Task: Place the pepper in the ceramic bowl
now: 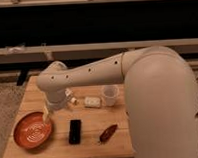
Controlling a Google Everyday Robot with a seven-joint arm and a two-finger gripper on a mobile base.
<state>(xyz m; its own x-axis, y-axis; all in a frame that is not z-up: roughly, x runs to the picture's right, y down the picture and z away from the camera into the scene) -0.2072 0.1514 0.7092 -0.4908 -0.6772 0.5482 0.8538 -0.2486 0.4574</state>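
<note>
The pepper (108,133), small, dark red and tapered, lies on the wooden table (91,148) near its front edge, right of centre. At the table's front left sits the ceramic bowl (24,139), wide, shallow and orange-red with pale swirls inside. My gripper (47,114) hangs from the white arm's wrist over the bowl's right rim, well left of the pepper. It is open and holds nothing.
A flat black rectangular object (74,131) lies between bowl and pepper. Behind it are a small white block (92,101) and a translucent white cup (110,95). My bulky white arm (158,100) covers the table's right side. A dark shelf runs behind the table.
</note>
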